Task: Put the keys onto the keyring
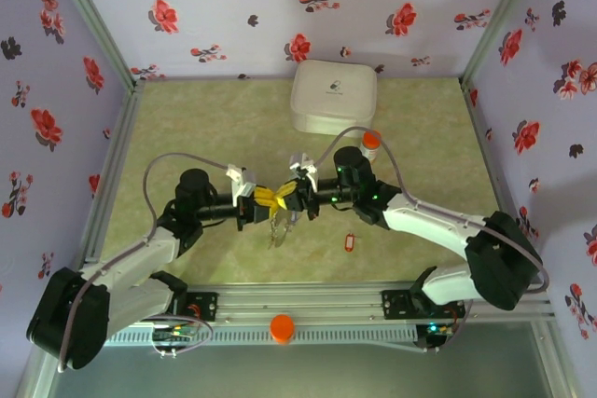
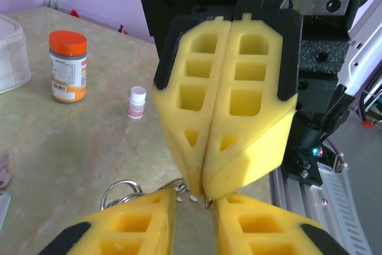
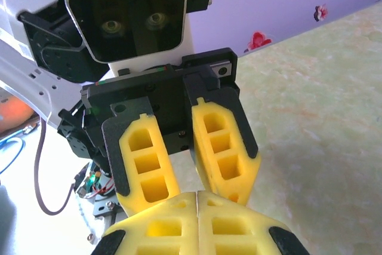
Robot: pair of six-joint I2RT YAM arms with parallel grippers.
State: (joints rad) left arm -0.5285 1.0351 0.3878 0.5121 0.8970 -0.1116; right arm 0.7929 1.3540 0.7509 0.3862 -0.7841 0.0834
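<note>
Left gripper (image 2: 196, 204): jaws a small gap apart, tips straddling the other gripper's tips; cannot tell whether anything is pinched. Right gripper (image 3: 197, 196): jaws pressed fully together, pinching the keyring (image 1: 279, 223) by its chain; ring hangs under the meeting point, just beside the left fingers. Both arms bent in from the sides, wrists facing, tip to tip over mid-table. Red key (image 1: 350, 242) loose on table, right of the ring, well apart. Farther: orange-capped bottle (image 2: 67, 67), label print too small to read; white box (image 1: 333, 95) by back wall, lid mark unreadable
</note>
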